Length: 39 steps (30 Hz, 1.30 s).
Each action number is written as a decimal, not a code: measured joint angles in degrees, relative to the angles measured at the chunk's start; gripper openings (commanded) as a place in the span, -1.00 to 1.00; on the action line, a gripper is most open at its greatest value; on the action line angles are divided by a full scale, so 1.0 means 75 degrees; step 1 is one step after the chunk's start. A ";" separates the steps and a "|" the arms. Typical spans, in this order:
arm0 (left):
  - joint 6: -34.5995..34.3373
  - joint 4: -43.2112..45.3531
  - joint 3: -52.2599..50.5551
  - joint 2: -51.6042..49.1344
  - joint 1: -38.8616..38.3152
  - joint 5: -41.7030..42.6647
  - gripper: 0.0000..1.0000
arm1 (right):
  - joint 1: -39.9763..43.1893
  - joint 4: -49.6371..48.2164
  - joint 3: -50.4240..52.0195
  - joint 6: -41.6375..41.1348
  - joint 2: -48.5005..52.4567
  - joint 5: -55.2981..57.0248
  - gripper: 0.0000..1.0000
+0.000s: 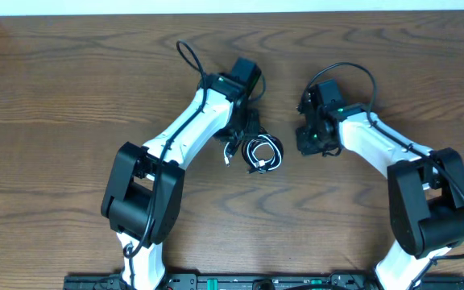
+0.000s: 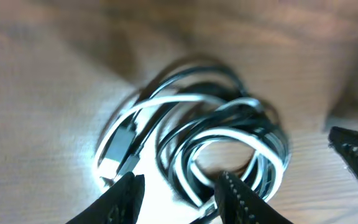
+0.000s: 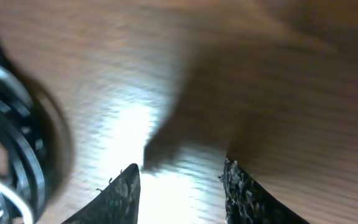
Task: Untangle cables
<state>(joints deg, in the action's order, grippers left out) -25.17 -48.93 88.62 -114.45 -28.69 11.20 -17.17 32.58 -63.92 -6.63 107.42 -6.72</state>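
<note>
Hovering low over the table (image 1: 63,97), the left gripper (image 2: 178,198) is above the far left edge of the cables (image 2: 222,143). Its jaws stand moderately apart, with a strand of the coil lying below the gap rather than pinched. That looks like a stance for a bite on one loop, though no grip shows yet.

Seen from overhead, the cables (image 1: 263,153) lie as one small tight coil of black and white turns near the table's middle. The left gripper (image 1: 246,133) is at about 11 o'clock of it. A plug (image 1: 227,153) trails out at 9 o'clock, free of the coil, and seems the easiest end to draw away.

The right gripper (image 1: 307,145) waits at 3 o'clock, near the coil but apart from it. Its jaws are also part-open, with only bare wood between them in the wrist view. The coil shows only at the 9 o'clock edge of that picture. It is probably placed there to take the opposite side, so the two arms can pull against each other.
</note>
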 measured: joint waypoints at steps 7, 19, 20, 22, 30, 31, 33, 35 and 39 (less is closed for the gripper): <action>-0.0047 0.0530 0.0023 0.0000 -0.0565 -0.0090 -0.14 | 0.0548 0.0035 0.0000 -0.0265 -0.0003 0.0332 -0.11; -0.0047 0.0664 0.0023 0.0000 -0.1087 -0.0536 -0.14 | 0.0667 0.0076 0.0000 -0.0315 -0.0017 -0.0583 -0.09; -0.0047 0.0612 0.0023 0.0000 -0.1072 -0.0574 -0.15 | 0.0627 0.0076 0.0000 -0.0315 -0.0017 -0.0673 -0.08; -0.0044 0.0548 0.0023 0.0000 -0.1046 -0.0667 -0.15 | 0.0516 0.0067 0.0000 -0.0315 -0.0017 -0.0857 -0.08; -0.0405 0.0495 -0.0271 0.0000 -0.1035 -0.1105 -0.15 | 0.0160 0.0009 0.0000 -0.0318 -0.0017 -0.1157 -0.07; -0.0460 0.0417 -0.0353 -0.0015 -0.1032 -0.1221 -0.14 | 0.0099 0.0000 0.0000 -0.0318 -0.0017 -0.1215 -0.09; -0.0504 0.0256 -0.0420 -0.0029 -0.1011 -0.1419 -0.14 | 0.0015 -0.0052 0.0000 -0.0315 -0.0017 -0.1437 -0.09; -0.0510 0.0134 -0.0428 -0.0032 -0.0950 -0.1498 -0.14 | -0.0061 -0.0146 0.0000 -0.0251 -0.0017 -0.1754 -0.06; -0.0562 -0.0198 -0.0428 -0.0032 -0.0568 -0.1545 -0.14 | -0.0227 -0.0373 0.0000 -0.0099 -0.0017 -0.2346 0.00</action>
<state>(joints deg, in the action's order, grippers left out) -29.39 -50.41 85.41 -114.69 -32.95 -0.38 -18.87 29.78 -63.92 -7.38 107.28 -24.32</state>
